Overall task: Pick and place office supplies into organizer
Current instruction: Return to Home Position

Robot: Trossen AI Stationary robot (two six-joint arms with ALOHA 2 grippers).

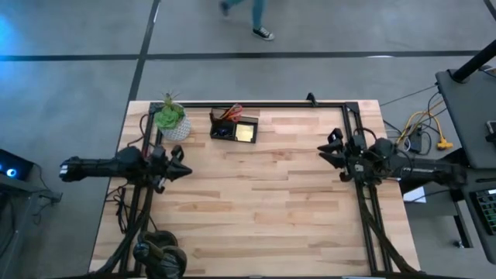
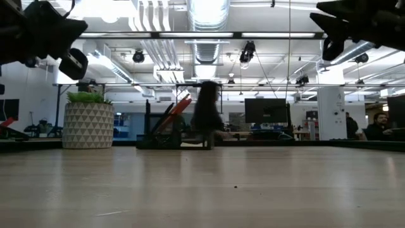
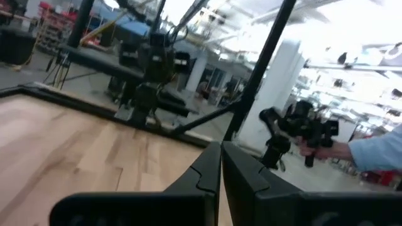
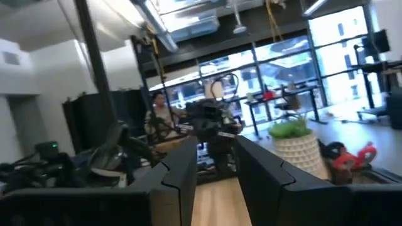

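Note:
At the table's far side, the black organizer (image 1: 217,132) stands next to the potted plant. In it are a yellow sticky-note pad (image 1: 246,132), red-handled scissors (image 1: 232,113) and orange pencils; the low view shows the scissors' red handle (image 2: 181,104) slanting up out of the organizer (image 2: 158,140). My left gripper (image 1: 184,170) hovers shut above the table's left part and holds nothing; its closed fingers show in the left wrist view (image 3: 221,166). Above the right part hangs my right gripper (image 1: 324,149), open and with nothing between its fingers (image 4: 213,166).
A potted green plant (image 1: 172,120) in a white patterned pot (image 2: 87,125) stands left of the organizer. A black frame (image 1: 310,103) runs along the table's far edge and sides. Bare wood lies between the two arms. A person's hand and sleeve (image 3: 370,154) show beyond the table.

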